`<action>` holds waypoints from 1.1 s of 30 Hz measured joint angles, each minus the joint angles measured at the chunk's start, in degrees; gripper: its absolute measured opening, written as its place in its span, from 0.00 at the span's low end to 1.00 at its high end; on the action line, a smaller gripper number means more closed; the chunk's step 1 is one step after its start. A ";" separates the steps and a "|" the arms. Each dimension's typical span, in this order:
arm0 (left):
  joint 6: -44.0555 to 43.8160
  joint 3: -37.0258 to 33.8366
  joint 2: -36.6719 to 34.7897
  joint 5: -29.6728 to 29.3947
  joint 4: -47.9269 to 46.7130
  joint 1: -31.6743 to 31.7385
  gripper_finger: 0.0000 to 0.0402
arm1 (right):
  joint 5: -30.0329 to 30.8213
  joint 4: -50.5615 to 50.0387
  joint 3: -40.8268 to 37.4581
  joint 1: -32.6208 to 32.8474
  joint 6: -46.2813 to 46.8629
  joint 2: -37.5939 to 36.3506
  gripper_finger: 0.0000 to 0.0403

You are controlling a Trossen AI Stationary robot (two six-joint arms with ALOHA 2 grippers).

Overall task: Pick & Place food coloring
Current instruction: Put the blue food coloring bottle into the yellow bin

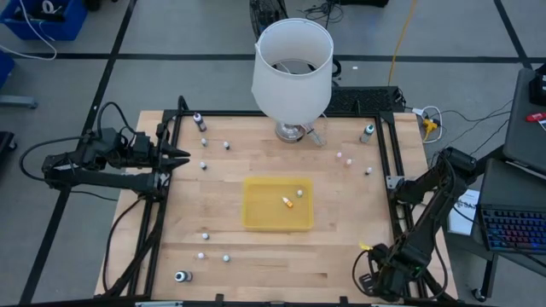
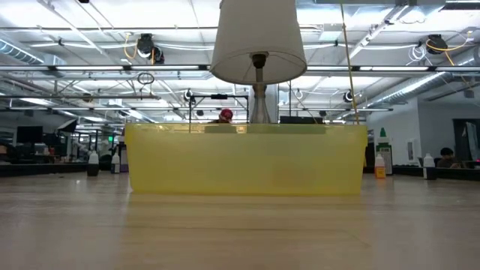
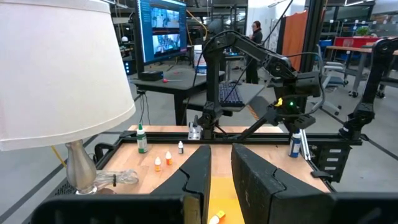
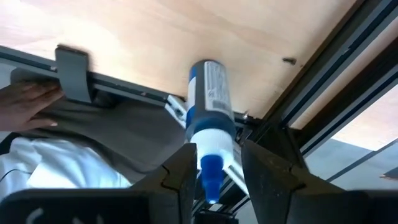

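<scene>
yellow translucent tray (image 1: 256, 213) sits at table centre holding two small white-capped food coloring bottles (image 1: 288, 202); other tiny bottles lie scattered on the wood. you risk dropping the white, blue-capped bottle (image 4: 210, 118) clamped in the right gripper (image 4: 214, 163) at 4 o'clock off the table edge. left gripper (image 3: 220, 180), slightly open and empty, waits at 9 o'clock.

The tray (image 1: 258, 217) is yellow, the lampshade (image 1: 292, 72) is white, the table (image 1: 341, 247) is light wood, and one small bottle (image 4: 211, 118) is blue with white cap and blue tip.
</scene>
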 joint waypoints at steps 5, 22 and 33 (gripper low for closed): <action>0.00 -0.01 0.01 0.00 0.01 0.00 0.17 | -0.22 2.77 -3.04 0.00 -1.16 -0.01 0.28; 0.00 0.01 0.01 0.00 -0.01 0.00 0.17 | -3.20 16.18 -11.34 -1.14 -4.56 -0.18 0.28; 0.00 -0.01 0.00 0.00 -0.01 0.00 0.17 | -2.79 6.89 -11.34 -4.39 -13.63 -0.19 0.28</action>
